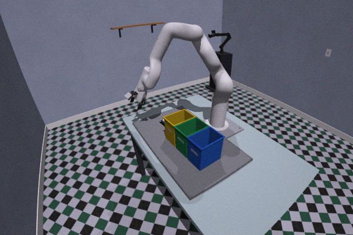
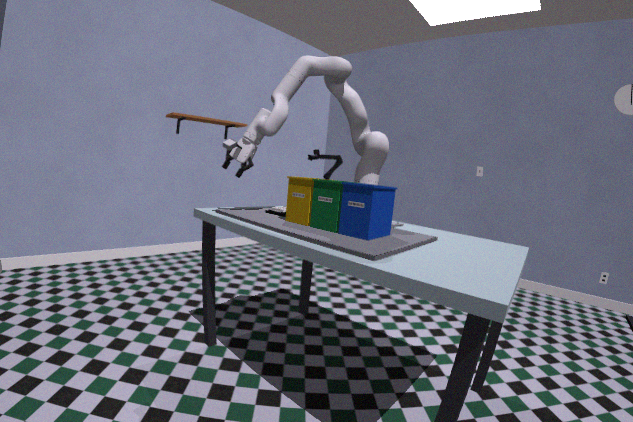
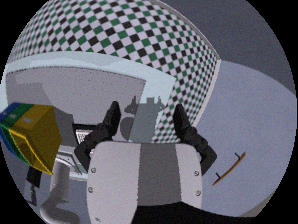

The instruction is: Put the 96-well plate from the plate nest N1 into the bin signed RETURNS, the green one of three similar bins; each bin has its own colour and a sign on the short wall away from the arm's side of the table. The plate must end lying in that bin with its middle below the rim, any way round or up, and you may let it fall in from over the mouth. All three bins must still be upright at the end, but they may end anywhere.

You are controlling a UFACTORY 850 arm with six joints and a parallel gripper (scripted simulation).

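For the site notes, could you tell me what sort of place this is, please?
Probably a small lab-style robot test room: a white arm mounted on a pale table, three signed sorting bins, yellow, green and blue, and a chequered floor.
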